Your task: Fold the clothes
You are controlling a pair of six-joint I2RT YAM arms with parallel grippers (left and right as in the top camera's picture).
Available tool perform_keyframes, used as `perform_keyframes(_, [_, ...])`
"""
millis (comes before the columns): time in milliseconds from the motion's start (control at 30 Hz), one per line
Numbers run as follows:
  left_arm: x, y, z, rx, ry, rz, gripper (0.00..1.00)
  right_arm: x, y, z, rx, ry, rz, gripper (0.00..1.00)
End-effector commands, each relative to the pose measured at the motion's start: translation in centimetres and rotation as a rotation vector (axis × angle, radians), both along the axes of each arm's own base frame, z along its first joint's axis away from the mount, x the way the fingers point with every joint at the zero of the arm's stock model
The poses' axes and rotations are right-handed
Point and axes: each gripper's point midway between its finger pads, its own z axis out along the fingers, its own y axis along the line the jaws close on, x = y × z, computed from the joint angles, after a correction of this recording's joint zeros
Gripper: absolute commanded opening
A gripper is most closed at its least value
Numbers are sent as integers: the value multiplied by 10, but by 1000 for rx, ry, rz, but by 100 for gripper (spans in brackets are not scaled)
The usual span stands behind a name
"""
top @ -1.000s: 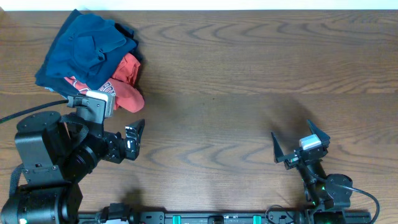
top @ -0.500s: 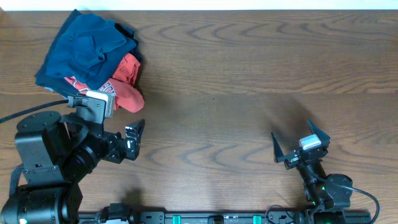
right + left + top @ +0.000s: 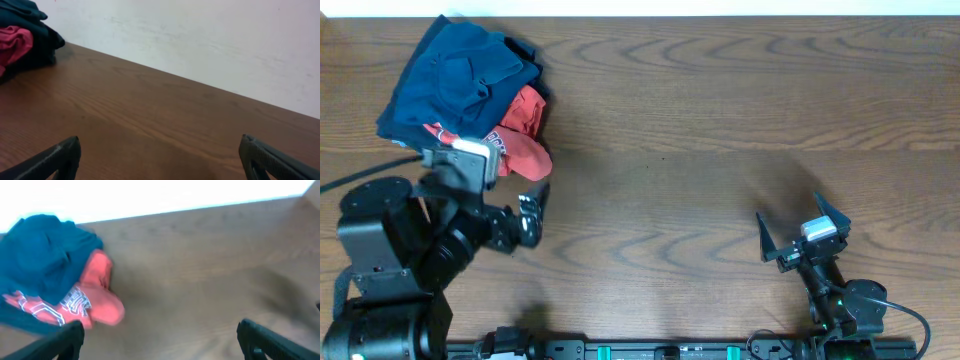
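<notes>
Though heaped, clothes [image 3: 465, 90] perhaps diagonal.

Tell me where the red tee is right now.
Overhead, the red tee sits far left on the table, poking out from under the blue T-shirt, just beyond the open left hand.

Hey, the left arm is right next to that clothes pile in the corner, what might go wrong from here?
1. The blue shirt and red tee are bunched in one heap, so the left gripper, jaws wide open, may pinch both and drag the whole pile.
2. The heap sits by the far edge of the table; a push may shove it off.
</notes>
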Motion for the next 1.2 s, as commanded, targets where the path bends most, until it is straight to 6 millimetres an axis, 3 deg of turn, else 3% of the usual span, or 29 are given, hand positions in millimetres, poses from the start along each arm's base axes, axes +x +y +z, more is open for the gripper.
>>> perform_keyframes(0, [5,-4,8,23,-122,-24,98,0,-1,0,0,-1,-2,99])
perform_keyframes(67, [11,-5,14,28,-251,-29,98,0,-1,0,0,-1,-2,99])
perform_keyframes(167, [15,0,8,-19,-357,30,98,0,-1,0,0,-1,-2,99])
perform_keyframes(333, [12,14,-26,-102,-468,151,98,0,-1,0,0,-1,-2,99])
perform_keyframes(667, [-4,22,-82,-124,-682,192,98,0,-1,0,0,-1,-2,99])
perform_keyframes(867, [6,22,-116,-130,-683,194,98,0,-1,0,0,-1,-2,99])
perform_keyframes(1033, [13,22,-160,-122,-557,200,98,0,-1,0,0,-1,-2,99])
perform_keyframes(1167, [13,22,-178,-116,-481,205,98,0,-1,0,0,-1,-2,99])
